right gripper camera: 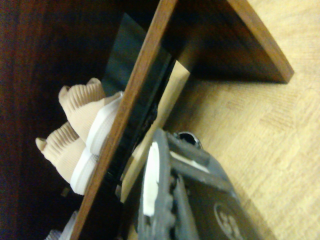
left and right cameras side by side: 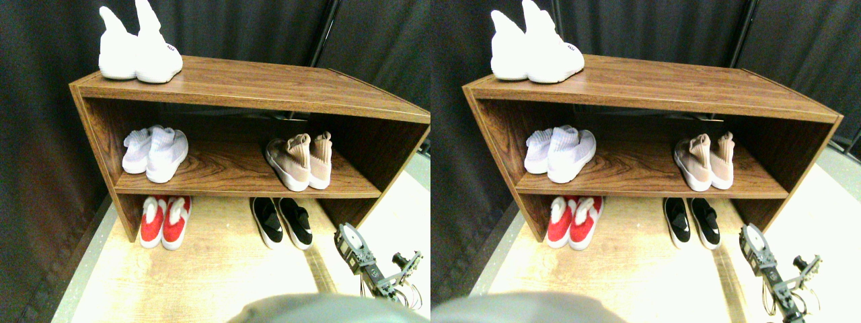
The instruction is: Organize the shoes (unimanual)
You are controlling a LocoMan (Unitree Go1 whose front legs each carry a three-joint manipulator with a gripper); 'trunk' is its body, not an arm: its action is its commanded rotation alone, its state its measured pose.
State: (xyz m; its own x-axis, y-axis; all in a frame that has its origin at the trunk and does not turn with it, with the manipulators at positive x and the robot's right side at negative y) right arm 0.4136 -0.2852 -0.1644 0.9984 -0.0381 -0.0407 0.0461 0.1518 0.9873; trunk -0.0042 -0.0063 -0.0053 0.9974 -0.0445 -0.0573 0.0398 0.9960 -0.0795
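The beige-tan shoes [left and right cameras side by side: 301, 160] stand side by side on the right of the middle shelf board [left and right cameras side by side: 235, 182], heels toward me. Below them, the black shoes [left and right cameras side by side: 282, 222] with white soles sit together on the floor under the shelf. My right gripper [left and right cameras side by side: 350, 243] hangs low over the floor, just right of the black pair and in front of the shelf's right side panel [left and right cameras side by side: 366, 202], touching nothing. The wrist view shows the beige-tan shoes [right gripper camera: 80, 135] beyond the shelf board's front edge [right gripper camera: 135, 115], with the dark jaw frame close to the camera.
An all-white high-cuff pair [left and right cameras side by side: 138, 54] stands on the shelf top at the left. A pale knit pair [left and right cameras side by side: 155, 153] sits at the left of the middle shelf, with a red-and-white pair [left and right cameras side by side: 165, 221] on the floor beneath. Dark curtains hang behind. Light wood floor [left and right cameras side by side: 202, 282] lies in front.
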